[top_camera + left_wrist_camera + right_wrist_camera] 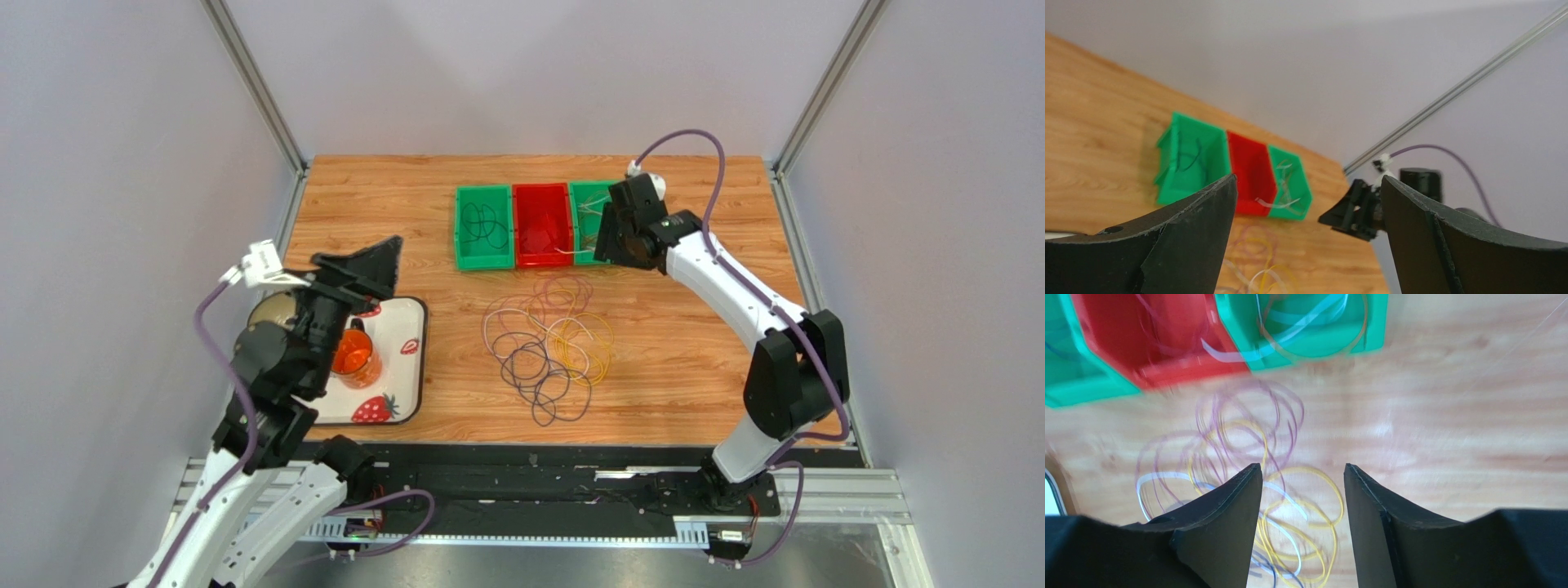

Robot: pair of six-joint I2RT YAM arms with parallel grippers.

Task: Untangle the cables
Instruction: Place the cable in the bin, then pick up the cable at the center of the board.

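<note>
on the left, the left gripper (1308,179) hangs raised over the strawberry-print tray (421,368) and its orange cup (353,355), fingers spread wide and nothing between them. it is moving fast for now. moving to the middle of the table (368,196), the cables (550,346) lie in one loose heap just in front of the bins, with dark purple, yellow, white and reddish loops crossing each other. a dark cable sits in the left green bin (463,227), a pale strand trails across the red bin (540,214), and pale loops lie in the right green bin (579,196), so the sorting looks partly done. over on the right, the right gripper (1303,467) hovers by that right green bin, fingers parted and carrying nothing, with its blurred wrist view looking down on the heap. the next move probably calls for dropping to the pile's edge, pinching one outer loop alone and drawing it out slowly so the neighbours don't drag along.
</note>
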